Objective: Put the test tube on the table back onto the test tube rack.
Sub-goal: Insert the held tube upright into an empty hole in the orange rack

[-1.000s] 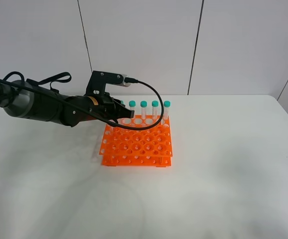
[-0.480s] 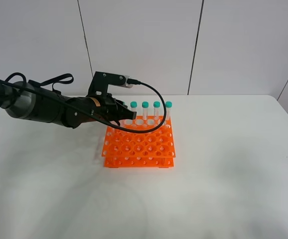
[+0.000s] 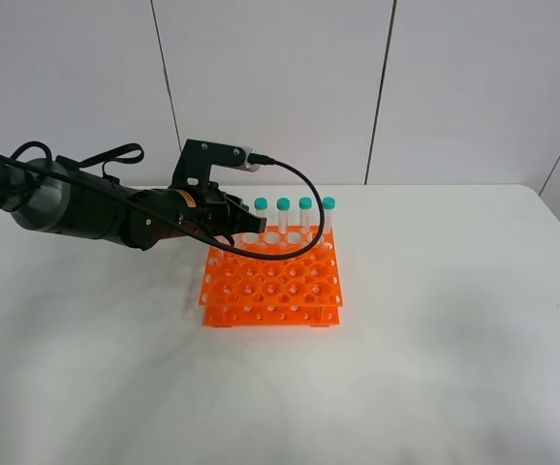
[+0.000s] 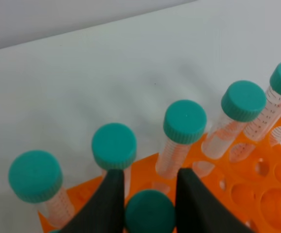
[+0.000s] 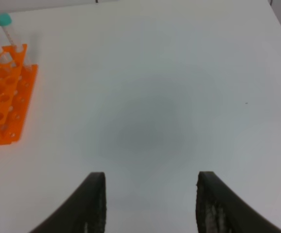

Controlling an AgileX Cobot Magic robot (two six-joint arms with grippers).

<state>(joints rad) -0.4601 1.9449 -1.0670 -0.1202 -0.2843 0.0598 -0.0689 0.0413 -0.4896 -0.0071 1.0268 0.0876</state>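
Left wrist view: left gripper (image 4: 149, 204) is pinching the tube (image 4: 149, 213) by its cap, at the rack (image 4: 257, 179) just in front of the back row of tubes (image 4: 184, 121); whether it sits in a hole yet can't be told. Right gripper (image 5: 150, 204) is idling spread over bare table (image 5: 179, 73). Judgement: centring the tube upright over a free hole before lowering, avoiding neighbouring caps, has served best.

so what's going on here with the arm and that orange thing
The left claw is shut on a teal-capped test tube and holds it just in front of the back row of the orange test tube rack, where other capped tubes already stand. Whether it sits in a hole yet can't be told. The right claw hangs open over bare white table, holding nothing.
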